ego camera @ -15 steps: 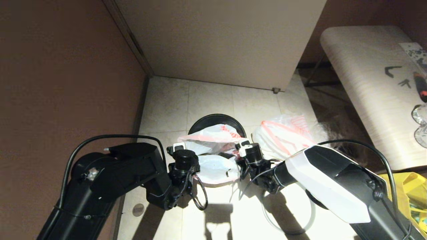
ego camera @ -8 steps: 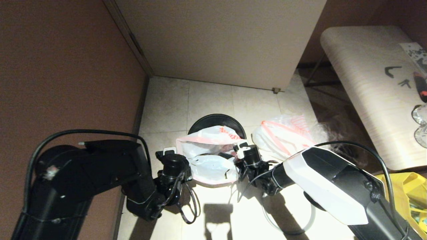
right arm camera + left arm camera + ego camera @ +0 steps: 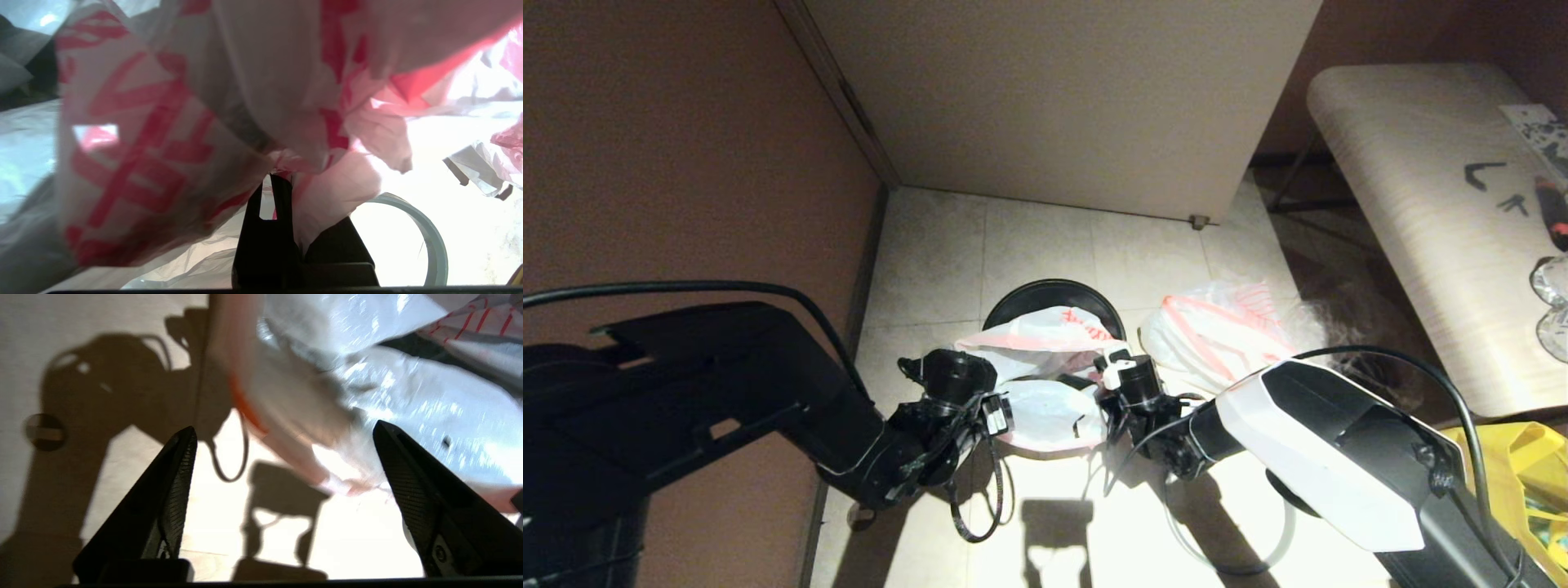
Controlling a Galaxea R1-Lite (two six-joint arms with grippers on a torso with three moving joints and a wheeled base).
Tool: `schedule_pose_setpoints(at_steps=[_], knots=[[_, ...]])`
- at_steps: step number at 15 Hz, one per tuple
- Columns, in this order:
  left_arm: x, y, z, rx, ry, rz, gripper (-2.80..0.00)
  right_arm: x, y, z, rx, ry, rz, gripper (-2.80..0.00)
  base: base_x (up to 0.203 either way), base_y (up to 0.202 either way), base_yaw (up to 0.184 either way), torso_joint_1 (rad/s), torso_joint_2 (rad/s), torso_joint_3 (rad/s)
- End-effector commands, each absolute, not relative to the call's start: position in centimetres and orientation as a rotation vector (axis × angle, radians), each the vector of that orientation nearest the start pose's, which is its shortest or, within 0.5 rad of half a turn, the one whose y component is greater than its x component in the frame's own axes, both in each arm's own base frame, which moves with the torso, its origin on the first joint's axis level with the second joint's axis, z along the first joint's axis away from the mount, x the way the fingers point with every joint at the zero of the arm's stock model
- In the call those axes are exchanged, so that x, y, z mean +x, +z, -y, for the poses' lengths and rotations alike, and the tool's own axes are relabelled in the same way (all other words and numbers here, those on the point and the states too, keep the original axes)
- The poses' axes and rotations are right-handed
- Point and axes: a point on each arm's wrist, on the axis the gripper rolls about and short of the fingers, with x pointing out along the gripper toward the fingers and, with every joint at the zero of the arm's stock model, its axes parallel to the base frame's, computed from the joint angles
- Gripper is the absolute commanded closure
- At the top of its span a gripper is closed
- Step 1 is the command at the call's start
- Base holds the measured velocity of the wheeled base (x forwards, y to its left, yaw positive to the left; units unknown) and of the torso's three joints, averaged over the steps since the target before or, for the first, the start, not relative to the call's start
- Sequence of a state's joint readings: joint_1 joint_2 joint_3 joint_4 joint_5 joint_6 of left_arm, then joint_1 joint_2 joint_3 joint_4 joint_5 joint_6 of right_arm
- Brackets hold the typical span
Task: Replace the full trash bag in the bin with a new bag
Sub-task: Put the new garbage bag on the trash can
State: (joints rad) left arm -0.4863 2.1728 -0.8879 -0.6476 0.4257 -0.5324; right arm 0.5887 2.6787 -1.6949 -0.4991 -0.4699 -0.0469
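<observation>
Head view, centre of frame: the bin (image 3: 1021, 298), round and black, stands on the tiled floor with the new bag (image 3: 1045, 331) draped limp across its mouth and spilling toward the lower centre. Just right of it lies the full trash bag (image 3: 1217, 331), bulky, with red drawstring loops, already out of the bin. The grey hoop (image 3: 1286, 523) lies on the floor at lower right, partly under the right arm.

Left gripper (image 3: 284, 430): fingers spread wide with nothing between them, hovering just beside the new bag's red-edged hem, left of centre. Right gripper (image 3: 271, 181): fingers closed on a bunched fold of the new bag's red-printed film, right of the bin's mouth.

Risks, as judged from this arrangement: with only one side pinched, the thin film may sag into the bin or slide off its rim, so the mouth closes instead of spreading. A left grasp taken too deep could catch both layers and seal the opening. Pulling hard against the right hold might tear the film or tip the light bin
</observation>
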Motion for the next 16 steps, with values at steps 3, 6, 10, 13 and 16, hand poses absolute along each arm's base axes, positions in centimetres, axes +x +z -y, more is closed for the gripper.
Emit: schedule_pose_setpoints(at_steps=[3, 6, 10, 13, 16], knots=[[37.6, 3.1, 17.8, -0.264, 0.113, -0.596, -2.80, 43.4, -1.6, -27.9, -0.293, 0.126, -0.416, 0.00, 0.000, 0.000, 0.000, 0.000, 0.00, 0.000], [39.6, 1.8, 18.6, -0.284, 0.151, -0.661, -2.80, 43.4, -1.4, -28.0, -0.289, 0.127, -0.410, 0.00, 0.000, 0.000, 0.000, 0.000, 0.00, 0.000], [41.1, 1.6, 18.9, -0.300, 0.154, -0.640, 0.00, 43.3, -1.2, -28.0, -0.283, 0.127, -0.409, 0.00, 0.000, 0.000, 0.000, 0.000, 0.00, 0.000], [40.5, 1.3, 18.6, -0.289, 0.166, -0.659, 0.00, 43.3, -1.4, -27.8, -0.287, 0.125, -0.415, 0.00, 0.000, 0.000, 0.000, 0.000, 0.00, 0.000], [38.9, 2.0, 17.9, -0.280, 0.171, -0.676, 0.00, 43.3, -1.8, -27.9, -0.291, 0.126, -0.420, 0.00, 0.000, 0.000, 0.000, 0.000, 0.00, 0.000]])
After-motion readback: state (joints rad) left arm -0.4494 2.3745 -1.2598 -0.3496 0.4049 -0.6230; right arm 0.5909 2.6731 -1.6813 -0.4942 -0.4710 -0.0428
